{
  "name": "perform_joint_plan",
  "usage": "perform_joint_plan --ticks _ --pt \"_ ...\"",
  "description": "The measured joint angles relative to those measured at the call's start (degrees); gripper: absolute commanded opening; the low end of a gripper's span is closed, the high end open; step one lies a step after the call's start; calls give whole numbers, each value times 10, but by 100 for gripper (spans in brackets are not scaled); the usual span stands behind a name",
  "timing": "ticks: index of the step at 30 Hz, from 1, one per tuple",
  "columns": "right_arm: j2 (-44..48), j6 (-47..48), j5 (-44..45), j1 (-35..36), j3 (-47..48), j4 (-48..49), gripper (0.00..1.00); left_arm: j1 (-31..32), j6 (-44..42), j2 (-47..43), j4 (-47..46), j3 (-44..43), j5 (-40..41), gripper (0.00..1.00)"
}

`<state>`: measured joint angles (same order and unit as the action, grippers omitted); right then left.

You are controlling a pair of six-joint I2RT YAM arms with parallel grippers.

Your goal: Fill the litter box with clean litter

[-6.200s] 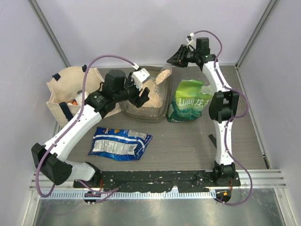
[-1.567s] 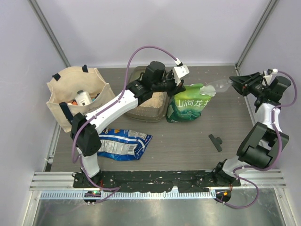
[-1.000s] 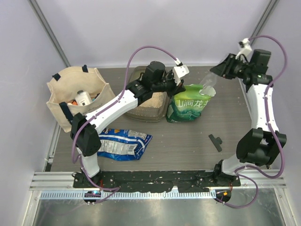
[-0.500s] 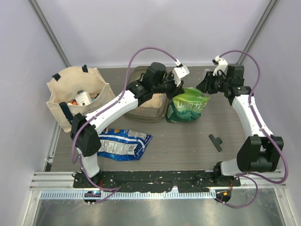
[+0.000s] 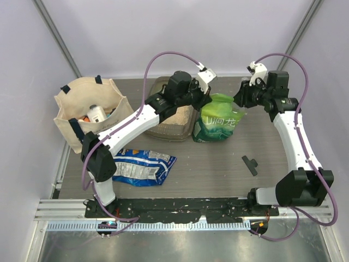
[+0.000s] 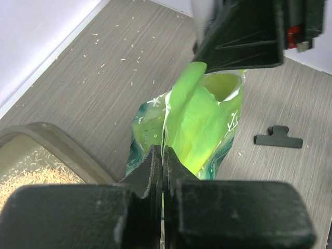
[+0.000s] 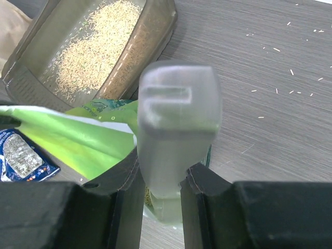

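Obs: left gripper pinched tight on the upper lip of the bag, lifting it. I judge this keeps the mouth open and the bag upright for scooping. The right gripper is clamped on the handle of a clear scoop, which points down into that mouth. Scoop load: cannot tell. The litter box lies flat, open side up, far middle of the table, just left of the bag, under the left arm. Its long axis appears to run near-to-far. Some litter thinly covers part of its floor, so filling looks part done. Box beside bag keeps carries short
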<state>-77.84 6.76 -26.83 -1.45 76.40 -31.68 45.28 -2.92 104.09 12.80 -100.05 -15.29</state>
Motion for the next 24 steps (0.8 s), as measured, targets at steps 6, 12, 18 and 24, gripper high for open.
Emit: perform_joint_plan --ticks 6,12,18,24 --pt "24 -1 -9 -1 12 -12 1 0 43 -1 -2 3 30 0" --pt "22 3 -46 6 40 -38 1 -3 60 -6 -10 14 37 0" --pt "5 14 -42 22 -15 -18 1 -4 72 -7 -9 16 38 0" --pt "47 -56 28 58 -155 127 1 -4 81 -7 -9 20 36 0"
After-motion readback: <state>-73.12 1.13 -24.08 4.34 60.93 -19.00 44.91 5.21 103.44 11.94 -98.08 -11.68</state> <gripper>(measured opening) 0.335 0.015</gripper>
